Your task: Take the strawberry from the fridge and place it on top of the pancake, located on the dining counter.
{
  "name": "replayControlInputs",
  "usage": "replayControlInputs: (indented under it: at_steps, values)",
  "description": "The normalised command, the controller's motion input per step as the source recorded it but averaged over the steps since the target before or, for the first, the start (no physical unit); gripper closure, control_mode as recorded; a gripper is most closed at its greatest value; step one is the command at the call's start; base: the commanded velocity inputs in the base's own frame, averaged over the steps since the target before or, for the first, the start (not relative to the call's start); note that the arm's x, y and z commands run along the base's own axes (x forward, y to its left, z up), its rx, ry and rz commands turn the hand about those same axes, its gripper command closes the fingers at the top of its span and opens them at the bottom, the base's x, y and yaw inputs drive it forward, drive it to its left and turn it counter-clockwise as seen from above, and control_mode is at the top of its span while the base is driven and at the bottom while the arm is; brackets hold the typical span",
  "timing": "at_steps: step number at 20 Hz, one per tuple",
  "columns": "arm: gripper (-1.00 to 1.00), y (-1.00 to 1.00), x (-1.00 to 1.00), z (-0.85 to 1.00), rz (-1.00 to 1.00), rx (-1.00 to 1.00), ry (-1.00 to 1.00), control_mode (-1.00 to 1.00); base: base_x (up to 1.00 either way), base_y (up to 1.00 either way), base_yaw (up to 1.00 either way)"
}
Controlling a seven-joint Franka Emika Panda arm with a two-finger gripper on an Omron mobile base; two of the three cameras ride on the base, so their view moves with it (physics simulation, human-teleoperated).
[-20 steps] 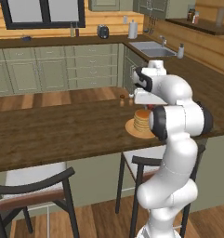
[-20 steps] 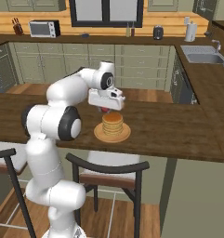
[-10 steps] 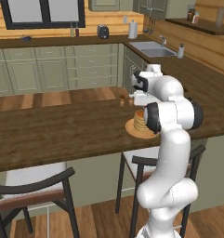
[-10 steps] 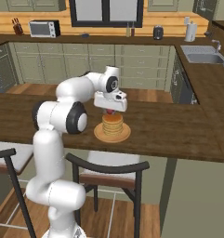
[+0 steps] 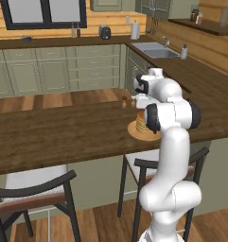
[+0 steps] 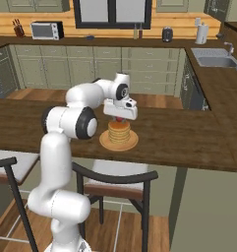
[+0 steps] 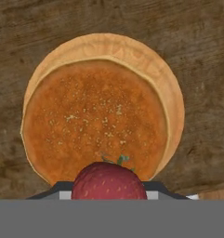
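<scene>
Dark brown wood grain runs across the dining counter (image 6: 189,142), a long slab with two dark-framed stools (image 6: 115,184) tucked under its near edge. On it sits the pancake (image 7: 92,118), a short stack of round golden-tan cakes, the top one speckled with pale crumbs, on a flat orange-tan plate (image 7: 171,93) whose rim shows as a crescent beyond the stack.

Held over the stack, the strawberry (image 7: 108,181) is small, round and deep red, dotted with seeds, a few green leaves at its crown. The gripper (image 6: 119,118) has its two fingers closed part-way on the fruit, one on each side, and points straight down above the pancake; in the right base view a spot of red shows under the hand, just above the stack, and whether the berry touches the top cake cannot be told.

Near the plate, on the far side of the counter, stand two small brown shakers (image 5: 128,101). Behind lie green-grey cabinets (image 6: 100,71), a sink (image 6: 213,56), a microwave (image 6: 47,30) and a window (image 6: 112,12), all well apart from the hand.
</scene>
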Motion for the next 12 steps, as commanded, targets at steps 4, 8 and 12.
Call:
replayControlInputs:
  at_steps: [4, 8, 12]
  values:
    - [1.00, 0.00, 0.12, -0.12, 0.00, 0.00, 0.00, -1.00, 0.00, 0.00, 0.00]
    - [1.00, 0.00, 0.00, -0.09, 0.00, 0.00, 0.00, -1.00, 0.00, 0.00, 0.00]
    - [1.00, 0.00, 0.00, -0.24, 0.00, 0.00, 0.00, -1.00, 0.00, 0.00, 0.00]
